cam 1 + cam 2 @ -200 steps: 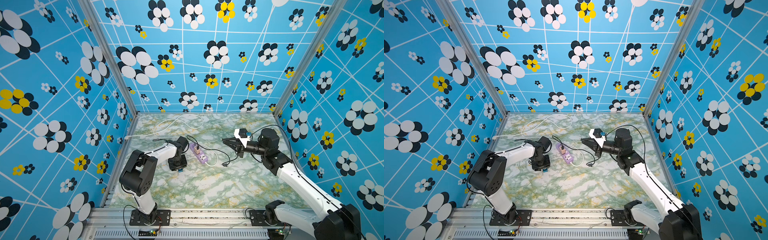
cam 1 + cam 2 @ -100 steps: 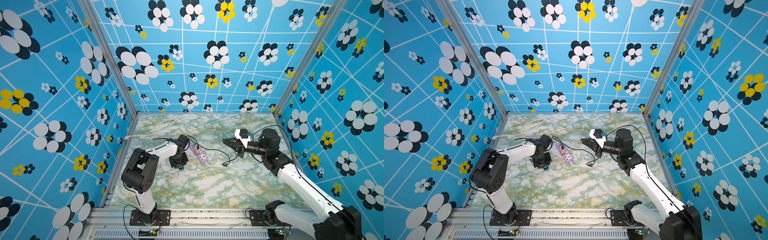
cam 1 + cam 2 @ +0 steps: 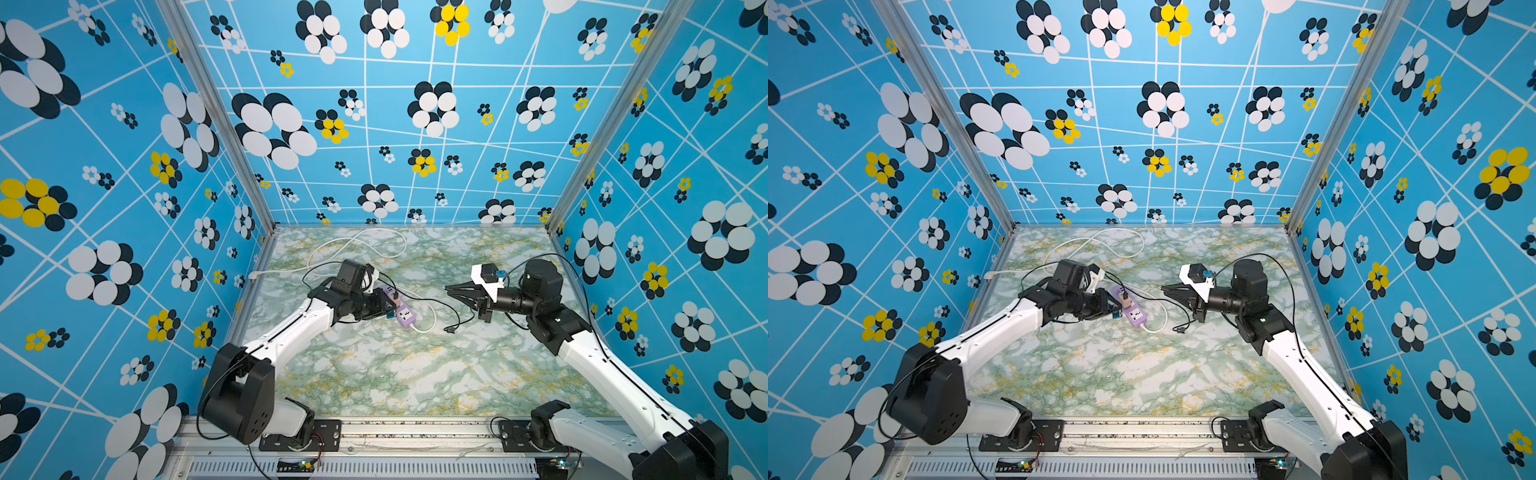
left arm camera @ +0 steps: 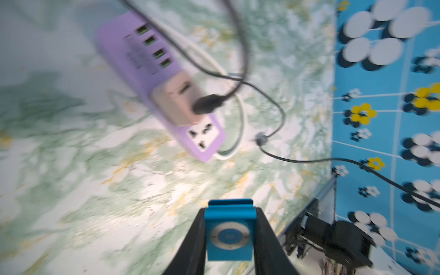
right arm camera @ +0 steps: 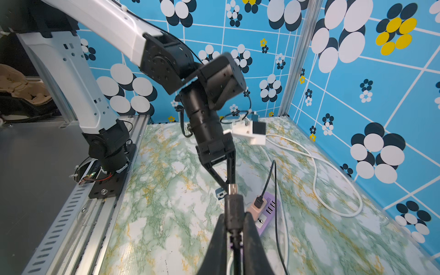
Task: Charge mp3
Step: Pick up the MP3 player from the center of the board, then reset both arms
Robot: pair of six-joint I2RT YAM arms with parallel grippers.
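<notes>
Left wrist: your left gripper (image 4: 230, 215) clamps the mp3 (image 4: 229, 238) by its edges. Right wrist: your right gripper (image 5: 235, 217) pinches the black cable plug (image 5: 233, 202), metal tip exposed.

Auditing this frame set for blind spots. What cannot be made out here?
mp3: both top views, mostly hidden behind left hand, tiny.
power strip lettering: left wrist view, motion-blurred.
black cable behind its plug: right wrist view, cut by bottom edge.

White arm links (image 3: 291, 332), black joints (image 3: 237, 399)
</notes>
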